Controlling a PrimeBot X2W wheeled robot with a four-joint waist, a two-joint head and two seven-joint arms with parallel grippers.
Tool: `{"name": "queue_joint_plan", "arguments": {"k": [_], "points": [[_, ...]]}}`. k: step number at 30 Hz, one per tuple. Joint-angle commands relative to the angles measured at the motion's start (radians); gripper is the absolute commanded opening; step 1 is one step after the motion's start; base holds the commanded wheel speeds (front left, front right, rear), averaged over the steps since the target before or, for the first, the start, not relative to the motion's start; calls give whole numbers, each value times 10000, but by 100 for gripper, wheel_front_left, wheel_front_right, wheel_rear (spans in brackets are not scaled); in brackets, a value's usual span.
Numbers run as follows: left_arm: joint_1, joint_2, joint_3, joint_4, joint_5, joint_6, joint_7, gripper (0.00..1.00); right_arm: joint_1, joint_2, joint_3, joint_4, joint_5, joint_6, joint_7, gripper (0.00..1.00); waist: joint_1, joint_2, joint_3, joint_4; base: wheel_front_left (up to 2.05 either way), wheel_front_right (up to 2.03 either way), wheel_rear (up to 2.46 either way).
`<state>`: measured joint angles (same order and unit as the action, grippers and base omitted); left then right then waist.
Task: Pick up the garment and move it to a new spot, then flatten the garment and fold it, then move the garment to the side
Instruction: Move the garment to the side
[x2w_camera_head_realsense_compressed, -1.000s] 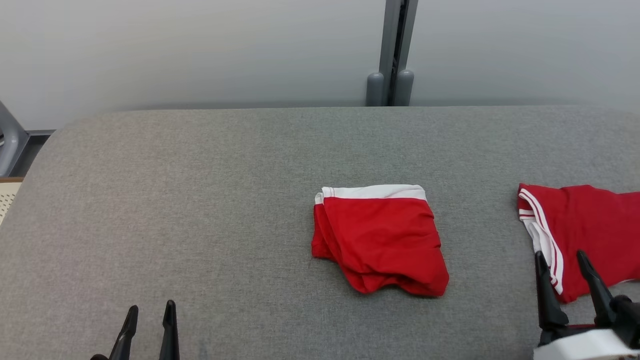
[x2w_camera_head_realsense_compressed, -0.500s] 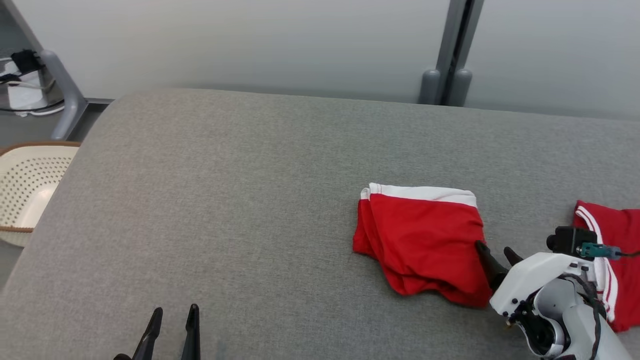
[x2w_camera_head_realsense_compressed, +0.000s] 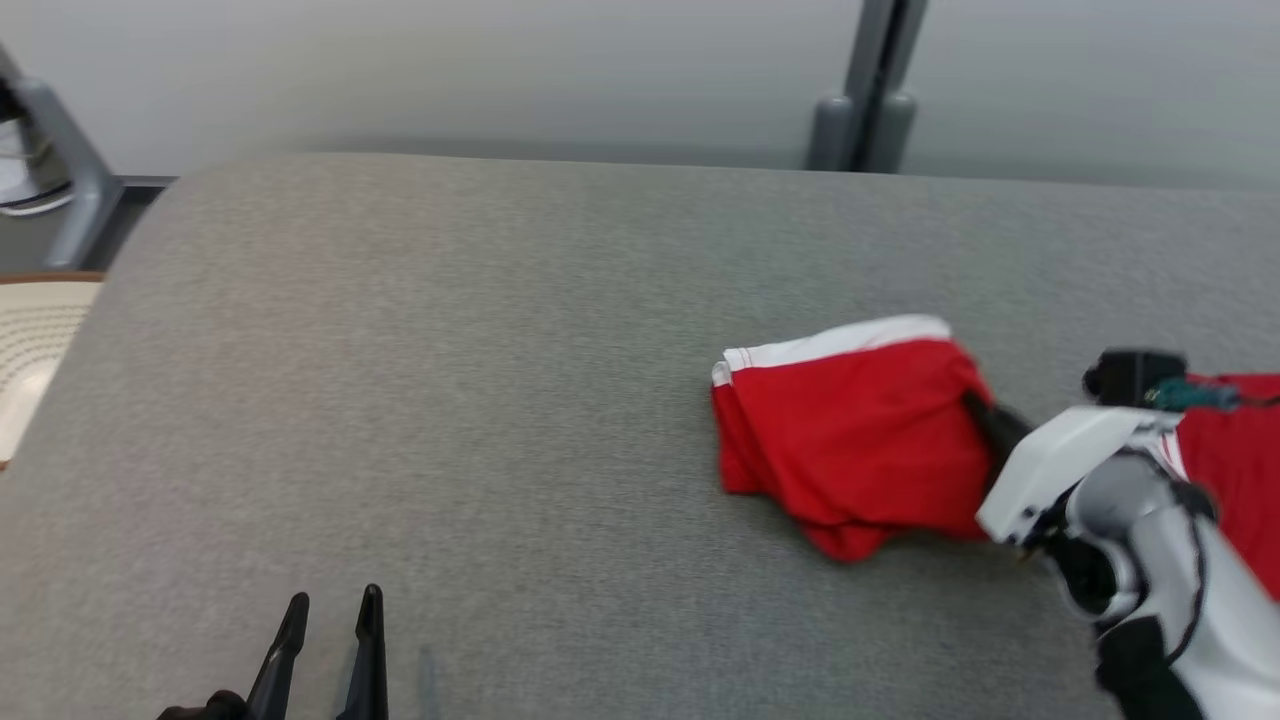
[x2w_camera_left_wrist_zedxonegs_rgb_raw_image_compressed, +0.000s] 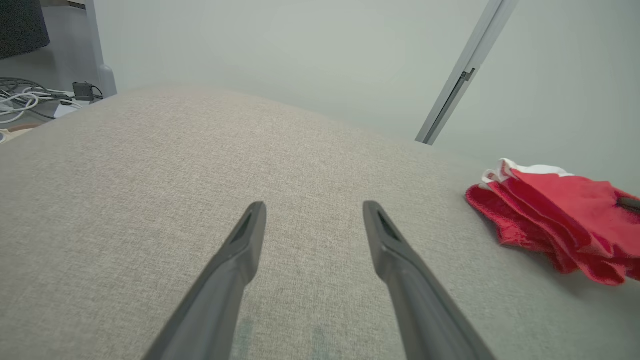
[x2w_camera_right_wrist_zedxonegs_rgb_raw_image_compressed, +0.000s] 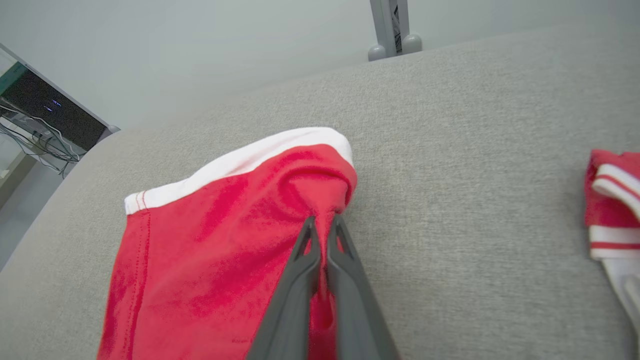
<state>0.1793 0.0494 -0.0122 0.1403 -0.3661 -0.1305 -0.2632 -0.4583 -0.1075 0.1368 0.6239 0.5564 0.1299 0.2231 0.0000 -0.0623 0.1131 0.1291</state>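
Garments, two: right gripper (x2w_camera_right_wrist_zedxonegs_rgb_raw_image_compressed: 323, 221) jaws pinch the folded red garment (x2w_camera_head_realsense_compressed: 850, 440), left gripper (x2w_camera_left_wrist_zedxonegs_rgb_raw_image_compressed: 314, 207) jaws spread, second garment (x2w_camera_head_realsense_compressed: 1245, 440) nearby.

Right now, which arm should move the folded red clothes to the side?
The right arm, I think. The right gripper is shut on the folded red garment, pinching its edge. The left gripper is open, holds nothing, and sits apart from the cloth.

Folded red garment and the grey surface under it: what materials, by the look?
Folded red garment: soft matte knit, maybe cotton or polyester; it puckers where the right end effector pinches it. Grey surface: matte heathered woven upholstery, fine flecked texture; padding unclear.
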Motion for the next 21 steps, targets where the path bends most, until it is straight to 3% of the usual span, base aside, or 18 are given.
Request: {"name": "queue_joint_plan", "arguments": {"k": [1,7,13,21], "points": [[-197,29,34,-62,53,-13,-13,100,-236,-451,87,-384,-67,16,117,0,0,0,277,-617,0,0,0],[-528,31,-167,-153,145,-14,-13,100,-667,-1579,32,-1789,-23,16,1092,0,0,0,633,-1274,0,0,0],[-867,34,-437,-221,218,-14,-14,100,-817,-2599,-1088,-2777,-540,18,2793,0,0,0,1137,-1674,0,0,0],[-1068,55,-467,-184,230,-15,-14,100,-801,-3091,-2323,-2391,-2419,10,3958,0,0,0,1448,-1615,0,0,0]]}}
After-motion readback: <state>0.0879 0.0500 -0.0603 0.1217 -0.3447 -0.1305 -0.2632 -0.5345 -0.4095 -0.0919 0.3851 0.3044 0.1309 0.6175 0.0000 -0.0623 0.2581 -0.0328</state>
